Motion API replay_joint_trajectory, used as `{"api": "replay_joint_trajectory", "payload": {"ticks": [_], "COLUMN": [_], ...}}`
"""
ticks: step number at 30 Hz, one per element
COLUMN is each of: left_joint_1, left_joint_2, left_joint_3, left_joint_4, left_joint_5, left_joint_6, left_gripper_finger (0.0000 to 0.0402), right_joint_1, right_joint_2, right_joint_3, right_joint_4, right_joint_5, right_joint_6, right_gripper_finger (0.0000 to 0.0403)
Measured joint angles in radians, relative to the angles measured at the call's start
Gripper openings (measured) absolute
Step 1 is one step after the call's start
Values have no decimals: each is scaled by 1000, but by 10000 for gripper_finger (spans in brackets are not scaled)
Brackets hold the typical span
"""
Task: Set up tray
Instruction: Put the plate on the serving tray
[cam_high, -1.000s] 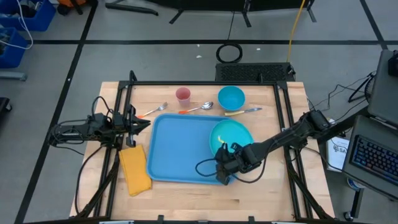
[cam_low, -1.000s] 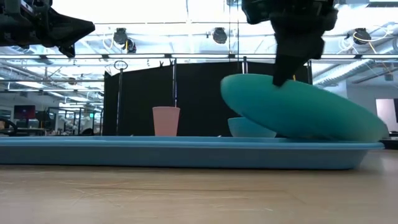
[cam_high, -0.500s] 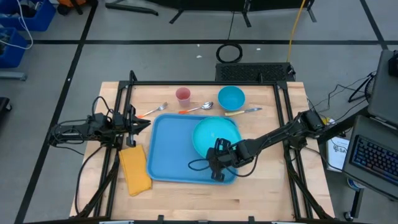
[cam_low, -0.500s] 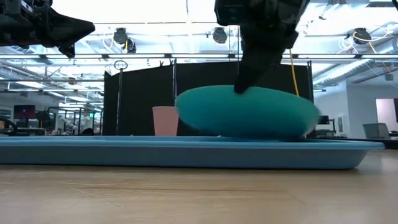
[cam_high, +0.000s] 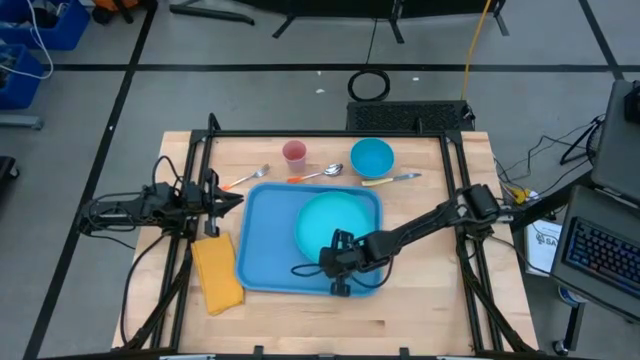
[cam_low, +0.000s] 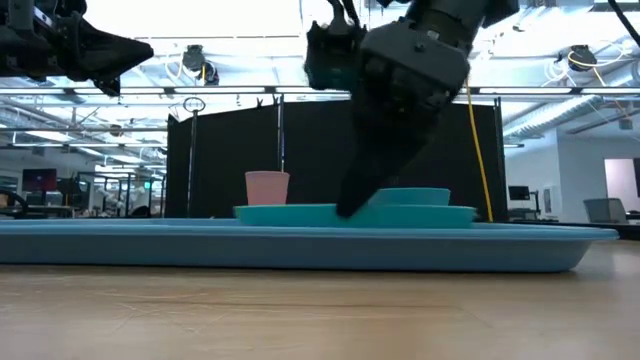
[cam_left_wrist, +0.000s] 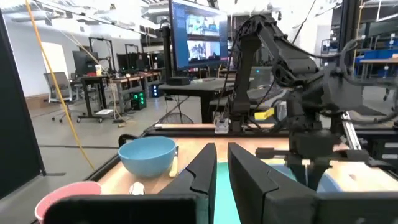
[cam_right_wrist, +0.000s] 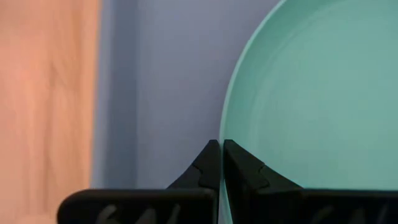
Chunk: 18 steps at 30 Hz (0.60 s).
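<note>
1. Here, the tray (cam_high: 268, 240) is a large flat blue rectangle with rounded corners and a low rim, lying mid-table.
2. No readable writing shows on it.
3. The right gripper (cam_high: 335, 262), fingers together, pinches the teal plate (cam_high: 330, 222) rim on the tray.
4. The left gripper (cam_high: 232, 201) hovers beside the tray, its fingers slightly parted.

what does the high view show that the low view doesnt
Only the high view shows the yellow napkin, the fork, the spoon and the knife beside the blue bowl, plus the whole outline of the tray.

Only the low view shows the teal plate lying flat on the tray, seen edge-on, and the room behind.

Both show the pink cup, the plate and the right gripper at its rim.
</note>
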<state>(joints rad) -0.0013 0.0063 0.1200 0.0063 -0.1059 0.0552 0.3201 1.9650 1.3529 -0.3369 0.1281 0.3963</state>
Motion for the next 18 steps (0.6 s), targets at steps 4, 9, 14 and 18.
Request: {"api": "replay_joint_trajectory", "payload": {"ticks": [4, 9, 14, 18], "left_joint_1": [0, 0, 0, 0], "left_joint_2": [0, 0, 0, 0], "left_joint_3": [0, 0, 0, 0], "left_joint_4": [-7, -15, -23, -27], "left_joint_5": [0, 0, 0, 0], "left_joint_6": [-3, -4, -4, -4], "left_gripper_finger": [47, 47, 47, 47], "right_joint_1": [0, 0, 2, -1], "right_joint_2": [14, 14, 14, 13], "right_joint_3": [0, 0, 0, 0], "right_joint_4": [70, 78, 134, 175], "right_joint_5": [-2, -33, -49, -51], "right_joint_6": [-37, -19, -34, -50], "right_gripper_finger": [0, 0, 0, 0]}}
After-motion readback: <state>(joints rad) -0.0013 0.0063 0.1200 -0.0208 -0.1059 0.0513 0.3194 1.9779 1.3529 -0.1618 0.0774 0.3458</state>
